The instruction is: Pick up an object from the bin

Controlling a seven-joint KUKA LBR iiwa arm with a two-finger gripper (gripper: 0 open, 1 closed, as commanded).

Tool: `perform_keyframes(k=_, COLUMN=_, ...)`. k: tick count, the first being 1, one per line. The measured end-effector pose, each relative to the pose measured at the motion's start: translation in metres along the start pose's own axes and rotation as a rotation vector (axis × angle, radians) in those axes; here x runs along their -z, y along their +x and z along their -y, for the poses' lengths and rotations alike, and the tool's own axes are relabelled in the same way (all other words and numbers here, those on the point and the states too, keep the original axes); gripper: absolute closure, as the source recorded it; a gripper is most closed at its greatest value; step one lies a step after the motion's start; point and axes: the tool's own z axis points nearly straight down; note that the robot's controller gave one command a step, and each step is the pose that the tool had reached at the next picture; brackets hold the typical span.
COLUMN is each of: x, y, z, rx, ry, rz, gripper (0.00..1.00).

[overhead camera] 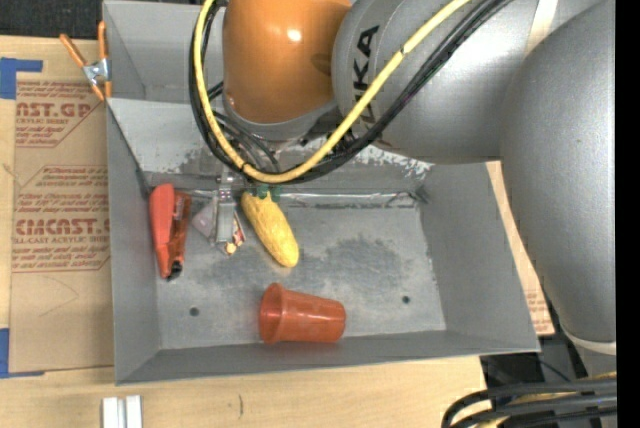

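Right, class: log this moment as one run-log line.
pincer: low in bin, just left of yellow corn cob | red cup: on its side, near front wall

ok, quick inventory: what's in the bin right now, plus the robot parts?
corn cob: 1, yellow with a green stem end, left of bin centre, lying at a slant just right of the gripper
cup: 1, orange-red, on its side near the bin wall at the view's bottom
clamp-like tool: 1, orange-red with dark parts, far left of the bin floor
small pale thing: 1, purplish, kind unclear, between the tool and the gripper
bin: 1, grey metal
gripper: 1, metal, low in the bin between the pale thing and the corn cob
arm: 1, grey with orange cover, yellow and black cables, reaching in from the right
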Motion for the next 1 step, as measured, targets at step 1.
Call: perform_keyframes(k=1, x=0.0052, y=-0.0013, z=0.0014, rx=-0.003, ry=-0.001, rz=0.007, gripper=0.00)
